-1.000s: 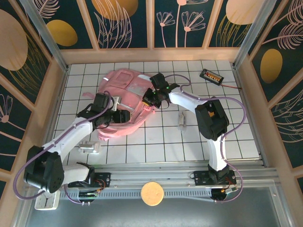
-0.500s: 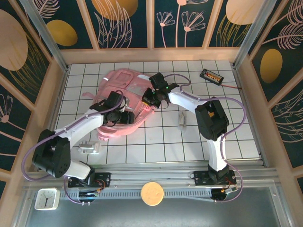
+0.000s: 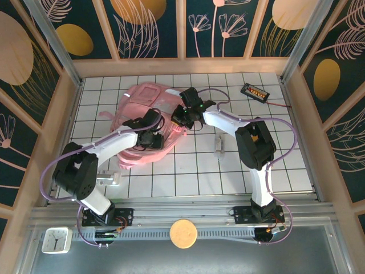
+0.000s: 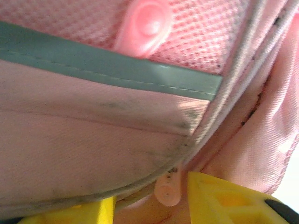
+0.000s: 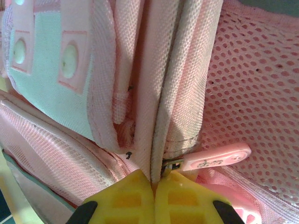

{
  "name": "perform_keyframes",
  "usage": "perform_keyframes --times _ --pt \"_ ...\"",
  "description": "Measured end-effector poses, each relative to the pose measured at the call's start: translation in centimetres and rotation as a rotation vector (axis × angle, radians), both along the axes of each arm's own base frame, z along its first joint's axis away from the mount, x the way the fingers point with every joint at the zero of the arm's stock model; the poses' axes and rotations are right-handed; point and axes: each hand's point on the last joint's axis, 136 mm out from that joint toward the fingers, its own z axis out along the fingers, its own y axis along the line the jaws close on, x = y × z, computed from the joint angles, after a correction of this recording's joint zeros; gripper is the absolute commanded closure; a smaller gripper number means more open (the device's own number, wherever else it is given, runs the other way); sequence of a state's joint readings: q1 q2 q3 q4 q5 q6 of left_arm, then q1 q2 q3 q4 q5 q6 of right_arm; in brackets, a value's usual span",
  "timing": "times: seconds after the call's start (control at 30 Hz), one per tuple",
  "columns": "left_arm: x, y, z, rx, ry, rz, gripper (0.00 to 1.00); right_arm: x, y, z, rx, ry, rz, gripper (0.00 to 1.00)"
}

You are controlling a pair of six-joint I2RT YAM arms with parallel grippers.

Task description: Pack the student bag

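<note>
The pink student bag (image 3: 142, 100) lies on the white tiled table, left of centre. My right gripper (image 3: 178, 118) sits at the bag's right edge. In the right wrist view it (image 5: 154, 184) is shut on a pale fabric seam of the bag (image 5: 161, 93), with a pink zipper pull (image 5: 217, 158) just to the right. My left gripper (image 3: 153, 137) presses against the bag's front side. In the left wrist view its yellow fingers (image 4: 229, 200) stand apart, open, with the bag's piped edge (image 4: 140, 186) and a small pink zipper pull (image 4: 168, 189) between them.
A black device with orange keys (image 3: 254, 91) lies at the back right. A clear slim object (image 3: 219, 145) rests right of the bag, and a silvery item (image 3: 107, 178) lies near the left arm. A white clock (image 3: 55, 240) and a round wooden disc (image 3: 182, 233) sit on the front rail.
My left gripper has moved right along the bag's front, closer to the right gripper. The right gripper has kept its hold in place.
</note>
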State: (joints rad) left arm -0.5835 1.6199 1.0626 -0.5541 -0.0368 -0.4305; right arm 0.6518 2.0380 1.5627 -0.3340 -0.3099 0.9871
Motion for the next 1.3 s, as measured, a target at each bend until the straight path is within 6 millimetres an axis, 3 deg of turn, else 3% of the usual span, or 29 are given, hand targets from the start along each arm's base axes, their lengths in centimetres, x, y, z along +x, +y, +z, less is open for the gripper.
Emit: perform_keyframes --times 0.13,0.23,0.53,0.63,0.87,1.07,1.3 --pt "-0.2 -1.1 -0.5 -0.013 0.008 -0.007 0.79 0.0 0.0 0.0 0.001 0.002 -0.007 1.00" --pt "-0.3 -1.7 -0.5 -0.041 0.012 0.000 1.00 0.1 0.0 0.1 0.005 0.001 -0.010 1.00" --pt "-0.3 -1.2 -0.3 -0.013 0.001 0.001 1.00 -0.2 -0.4 -0.1 0.011 -0.013 -0.009 1.00" --pt "-0.4 -0.5 0.7 -0.011 -0.014 -0.006 1.00 -0.4 -1.2 -0.1 0.010 -0.023 -0.003 1.00" --pt "0.8 4.7 3.1 -0.012 -0.072 0.074 1.00 0.5 -3.9 1.2 -0.004 -0.072 0.004 1.00" --pt "2.5 7.4 3.3 0.030 -0.103 0.114 1.00 1.9 -7.0 0.6 -0.053 -0.094 0.011 1.00" --pt "4.7 12.5 3.1 0.165 -0.115 0.213 1.00 3.8 -10.7 0.1 -0.133 -0.174 0.053 1.00"
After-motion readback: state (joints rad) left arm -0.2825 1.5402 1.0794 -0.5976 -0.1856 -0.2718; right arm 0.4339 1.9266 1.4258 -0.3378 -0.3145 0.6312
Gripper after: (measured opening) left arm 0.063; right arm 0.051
